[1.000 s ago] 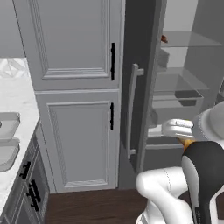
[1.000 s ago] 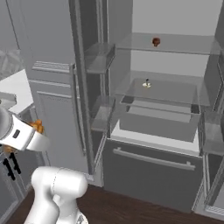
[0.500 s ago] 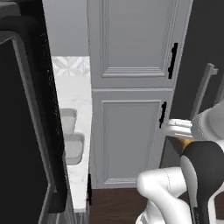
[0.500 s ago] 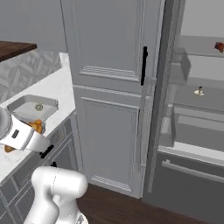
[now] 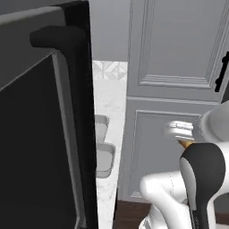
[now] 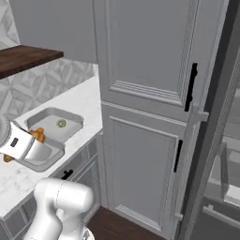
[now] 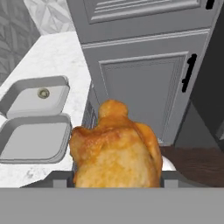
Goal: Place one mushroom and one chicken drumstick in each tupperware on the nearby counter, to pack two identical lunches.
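Note:
My gripper (image 7: 115,176) is shut on a golden-brown chicken drumstick (image 7: 114,148), which hides the fingertips in the hand view. Left of and beyond it, two grey tupperware trays lie side by side on the white counter (image 7: 57,54). The farther tray (image 7: 22,98) holds a small mushroom (image 7: 43,92); the nearer tray (image 7: 30,141) looks bare. In the right base view the hand (image 6: 21,144) hovers over the nearer tray (image 6: 44,157), with orange drumstick ends (image 6: 37,136) showing on both sides of it. The left base view shows the hand (image 5: 179,131) in front of the cabinet.
A tall grey cabinet (image 6: 145,93) with black handles (image 6: 191,86) stands right of the counter. A dark microwave (image 5: 44,125) blocks the left of the left base view and hides part of the trays (image 5: 103,160). A brown wooden shelf (image 6: 23,56) hangs above the counter.
The whole picture has swung from the open fridge to the cabinet and counter, so the base has moved. The drumstick stays held in the gripper throughout.

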You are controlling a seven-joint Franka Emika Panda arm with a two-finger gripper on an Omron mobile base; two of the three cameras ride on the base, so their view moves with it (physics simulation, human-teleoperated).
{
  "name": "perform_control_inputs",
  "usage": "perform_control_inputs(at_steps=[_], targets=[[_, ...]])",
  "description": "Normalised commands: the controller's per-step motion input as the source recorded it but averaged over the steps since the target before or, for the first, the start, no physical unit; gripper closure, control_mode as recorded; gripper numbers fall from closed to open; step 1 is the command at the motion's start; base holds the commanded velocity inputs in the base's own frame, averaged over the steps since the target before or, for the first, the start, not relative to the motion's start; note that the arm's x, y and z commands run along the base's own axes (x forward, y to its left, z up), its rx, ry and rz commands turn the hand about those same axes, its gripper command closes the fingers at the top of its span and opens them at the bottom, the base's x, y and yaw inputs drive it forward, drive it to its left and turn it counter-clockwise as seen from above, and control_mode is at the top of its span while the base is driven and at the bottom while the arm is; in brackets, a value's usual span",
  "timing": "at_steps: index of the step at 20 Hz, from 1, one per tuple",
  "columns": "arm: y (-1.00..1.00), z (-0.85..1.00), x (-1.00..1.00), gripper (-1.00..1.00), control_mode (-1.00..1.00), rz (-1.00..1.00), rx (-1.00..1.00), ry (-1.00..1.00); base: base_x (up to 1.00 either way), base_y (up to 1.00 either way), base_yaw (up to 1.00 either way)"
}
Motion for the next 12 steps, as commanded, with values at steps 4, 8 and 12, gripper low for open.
perform_control_inputs(at_steps=[4, 8, 12], targets=[[0.00, 0.00, 0.00, 1.00, 1.00, 0.00, 0.00, 0.00, 0.80, -0.01, 0.39], [0.00, 0.00, 0.00, 1.00, 1.00, 0.00, 0.00, 0.00, 0.83, 0.00, 0.41], [0.00, 0.00, 0.00, 1.00, 1.00, 0.00, 0.00, 0.00, 0.96, -0.10, 0.42]])
